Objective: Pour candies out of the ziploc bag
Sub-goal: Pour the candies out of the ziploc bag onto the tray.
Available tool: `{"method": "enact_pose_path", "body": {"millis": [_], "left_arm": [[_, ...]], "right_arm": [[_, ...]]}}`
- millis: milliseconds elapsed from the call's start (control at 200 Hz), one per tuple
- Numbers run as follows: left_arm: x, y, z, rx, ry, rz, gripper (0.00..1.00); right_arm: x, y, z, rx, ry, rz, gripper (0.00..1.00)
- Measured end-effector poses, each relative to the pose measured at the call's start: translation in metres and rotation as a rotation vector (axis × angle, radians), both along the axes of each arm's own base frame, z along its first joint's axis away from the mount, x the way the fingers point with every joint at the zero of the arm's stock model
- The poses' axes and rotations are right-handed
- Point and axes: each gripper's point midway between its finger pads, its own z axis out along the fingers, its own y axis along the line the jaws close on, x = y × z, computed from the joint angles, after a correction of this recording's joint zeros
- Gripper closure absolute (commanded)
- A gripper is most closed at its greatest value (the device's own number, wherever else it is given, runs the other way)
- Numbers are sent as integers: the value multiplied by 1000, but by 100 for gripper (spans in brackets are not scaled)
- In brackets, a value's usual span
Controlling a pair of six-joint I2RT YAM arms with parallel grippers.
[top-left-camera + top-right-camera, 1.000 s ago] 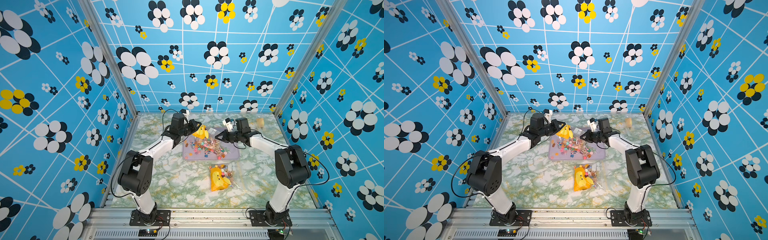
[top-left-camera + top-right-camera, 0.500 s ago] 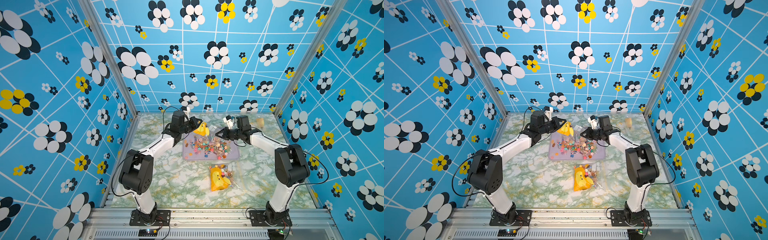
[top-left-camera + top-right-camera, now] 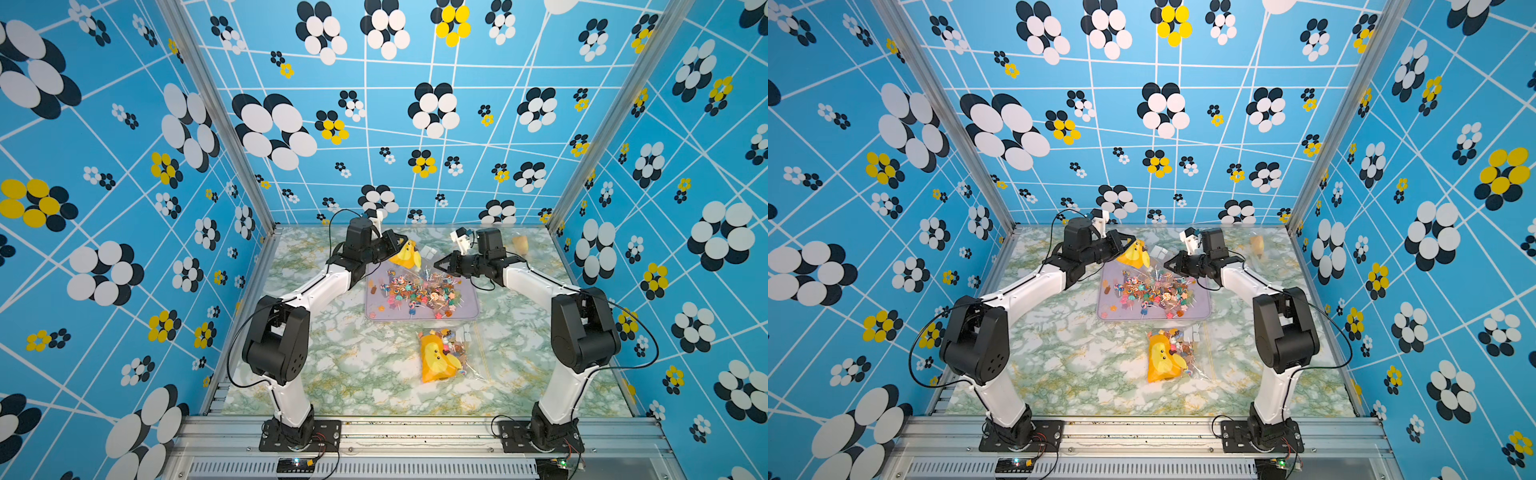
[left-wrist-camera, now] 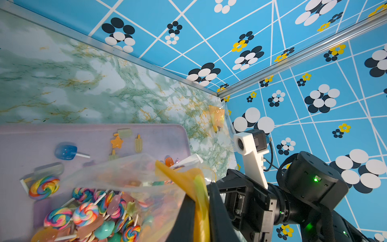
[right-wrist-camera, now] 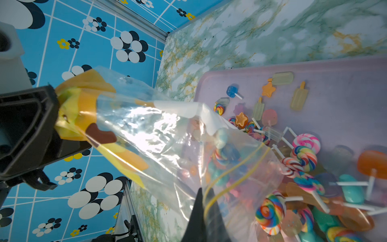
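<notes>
Ziploc bag (image 3: 408,255) — higher than before

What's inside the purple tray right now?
Loose candies: swirl lollipops, stars and ice-pop shapes, heaped in the tray. The held ziploc bag drapes over part of the heap; candies there show only blurred through the plastic.

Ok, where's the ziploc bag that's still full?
In both top views the full ziploc bag lies flat on the marble table, just in front of the near edge of the lilac tray.
</notes>
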Motion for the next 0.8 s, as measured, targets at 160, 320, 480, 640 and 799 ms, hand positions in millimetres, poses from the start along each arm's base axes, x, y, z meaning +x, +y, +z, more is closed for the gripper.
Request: {"method": "enact_pose_path", "body": {"millis": [160, 320, 480, 640, 799], "left_arm": [[2, -2, 0, 2, -3, -5, 100], [3, -3, -1, 1, -1, -8, 100], [4, -4, -1, 3, 4, -11, 100], [3, -7, 1, 4, 9, -18, 100], [4, -9, 7, 5, 1, -22, 100]], "right_arm": [[1, -2, 0, 0, 0, -3, 100], [2, -4, 0, 0, 0, -8, 100], [2, -3, -3, 2, 9, -8, 100], [3, -1, -5, 19, 23, -4, 100], [6, 2, -6, 51, 26, -6, 100]]}}
